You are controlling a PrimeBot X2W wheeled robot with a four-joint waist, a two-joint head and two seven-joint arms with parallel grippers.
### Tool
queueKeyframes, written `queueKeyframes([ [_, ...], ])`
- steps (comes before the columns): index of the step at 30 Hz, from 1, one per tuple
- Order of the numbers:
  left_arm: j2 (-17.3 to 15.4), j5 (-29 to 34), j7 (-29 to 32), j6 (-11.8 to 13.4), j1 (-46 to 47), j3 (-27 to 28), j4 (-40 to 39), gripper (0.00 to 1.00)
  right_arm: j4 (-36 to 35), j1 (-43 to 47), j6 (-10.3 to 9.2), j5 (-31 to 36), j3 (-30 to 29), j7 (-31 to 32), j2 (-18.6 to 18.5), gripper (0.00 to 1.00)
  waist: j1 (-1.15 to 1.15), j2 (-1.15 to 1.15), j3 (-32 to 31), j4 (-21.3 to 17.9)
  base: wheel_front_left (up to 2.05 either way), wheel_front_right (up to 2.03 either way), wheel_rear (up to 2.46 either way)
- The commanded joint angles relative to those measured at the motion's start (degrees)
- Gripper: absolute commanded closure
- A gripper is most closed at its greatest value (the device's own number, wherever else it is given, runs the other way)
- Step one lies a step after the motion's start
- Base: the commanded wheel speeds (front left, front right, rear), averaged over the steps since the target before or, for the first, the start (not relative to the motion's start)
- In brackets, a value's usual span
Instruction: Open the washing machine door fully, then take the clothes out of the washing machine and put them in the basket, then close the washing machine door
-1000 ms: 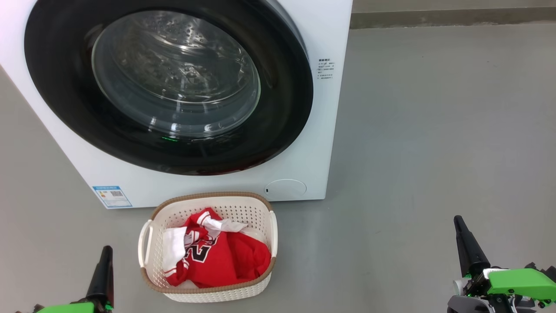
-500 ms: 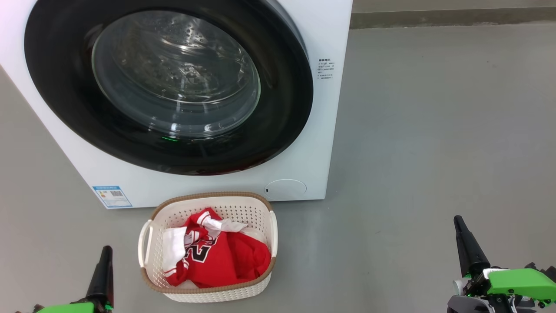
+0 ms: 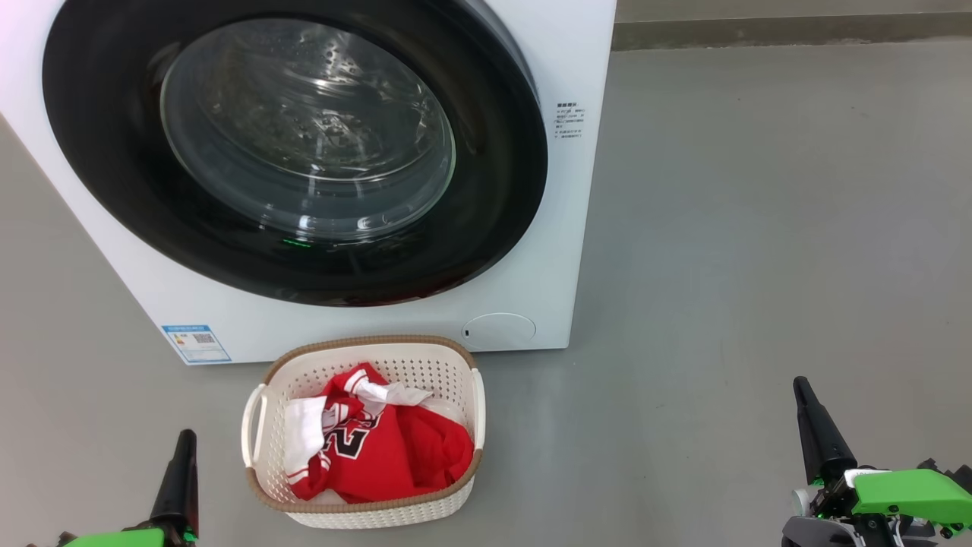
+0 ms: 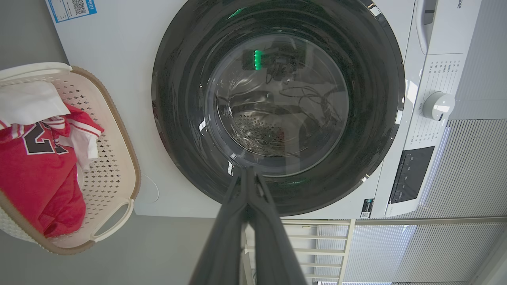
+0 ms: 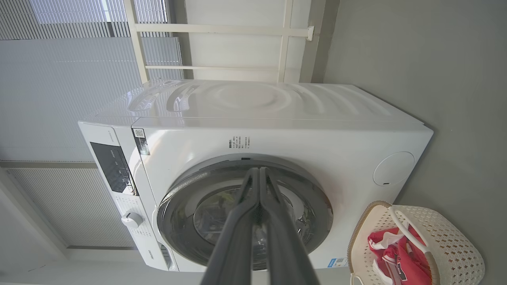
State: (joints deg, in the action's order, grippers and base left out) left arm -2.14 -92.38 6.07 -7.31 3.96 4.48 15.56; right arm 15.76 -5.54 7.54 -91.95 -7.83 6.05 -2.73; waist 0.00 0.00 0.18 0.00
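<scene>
The washing machine (image 3: 547, 251) stands at the upper left of the head view, its round black-rimmed door (image 3: 304, 144) flat against the front. In front of it on the floor sits the cream basket (image 3: 267, 456), and the red clothes (image 3: 380, 448) lie in it. My left gripper (image 3: 184, 441) is at the lower left, just left of the basket, its fingers pressed together with nothing between them. My right gripper (image 3: 799, 386) is at the lower right, far from the basket, also shut and empty. In the wrist views the door (image 4: 277, 107) (image 5: 245, 213) also looks closed.
Bare grey floor (image 3: 759, 228) spreads to the right of the machine up to a wall base at the top. A white frame and ribbed wall panels (image 4: 455, 245) stand behind the machine. The control panel with a knob (image 4: 437, 106) is on the machine's front.
</scene>
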Motion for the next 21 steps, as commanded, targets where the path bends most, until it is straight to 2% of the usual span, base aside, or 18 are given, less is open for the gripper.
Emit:
queueKeyframes([
  [1, -0.82, 0.17, 0.37, -0.18, 2.22, 1.99, -1.53, 1.0, -1.74, -0.65, -0.05, -0.17, 1.26, 0.48, -0.16, 1.0, 0.0, 0.0, 0.0, 0.0, 0.0, 0.0, 0.0],
  [21, -0.8, 0.2, 0.4, -0.18, 2.22, 2.02, -1.53, 1.0, -1.74, -0.65, -0.05, -0.17, 1.25, 0.48, -0.16, 1.0, 0.0, 0.0, 0.0, 0.0, 0.0, 0.0, 0.0],
])
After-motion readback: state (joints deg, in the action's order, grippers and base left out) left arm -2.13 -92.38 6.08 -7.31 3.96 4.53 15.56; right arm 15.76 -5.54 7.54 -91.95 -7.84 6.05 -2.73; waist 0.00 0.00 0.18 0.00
